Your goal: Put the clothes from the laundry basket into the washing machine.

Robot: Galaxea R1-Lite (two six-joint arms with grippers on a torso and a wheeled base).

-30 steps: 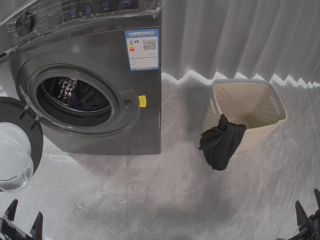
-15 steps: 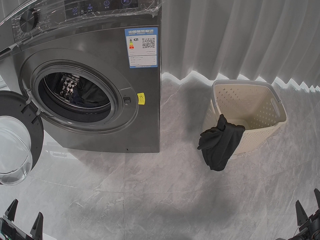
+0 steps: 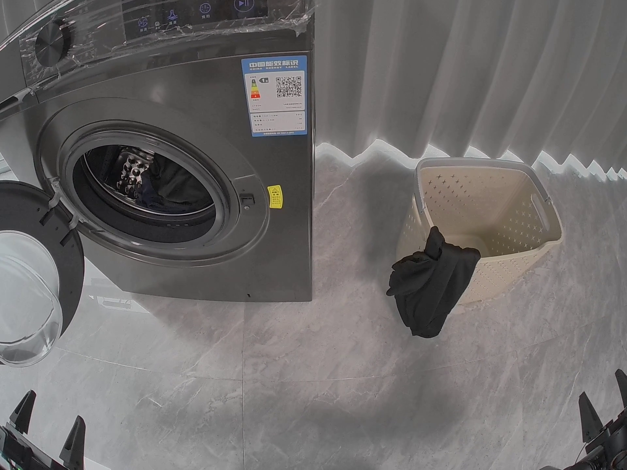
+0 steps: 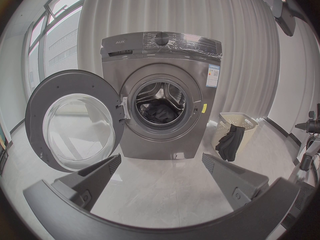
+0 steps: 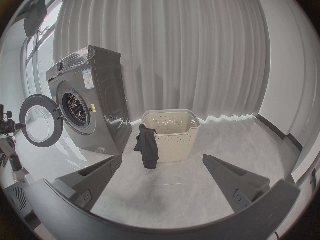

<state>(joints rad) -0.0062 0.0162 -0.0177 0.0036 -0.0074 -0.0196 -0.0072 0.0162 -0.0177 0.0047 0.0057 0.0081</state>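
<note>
A grey washing machine [image 3: 196, 99] stands at the left with its round door [image 3: 32, 282] swung open. Dark clothes [image 3: 170, 187] lie in its drum, seen too in the left wrist view [image 4: 160, 112]. To the right a cream laundry basket [image 3: 516, 230] sits on the floor. A black garment [image 3: 431, 282] hangs over its near rim, down the outside [image 5: 146, 147]. My left gripper [image 3: 47, 422] is open at the bottom left corner, far from the machine. My right gripper [image 3: 604, 399] is open at the bottom right corner, well short of the basket. Both hold nothing.
White curtains [image 3: 470, 60] hang behind the basket and machine. Grey marble floor [image 3: 326, 373] spreads open between me, the washing machine and the basket. The open door juts out to the left of the machine.
The whole head view shifts slightly, so the camera has moved. Garment and basket keep their places; both grippers have moved a little.
</note>
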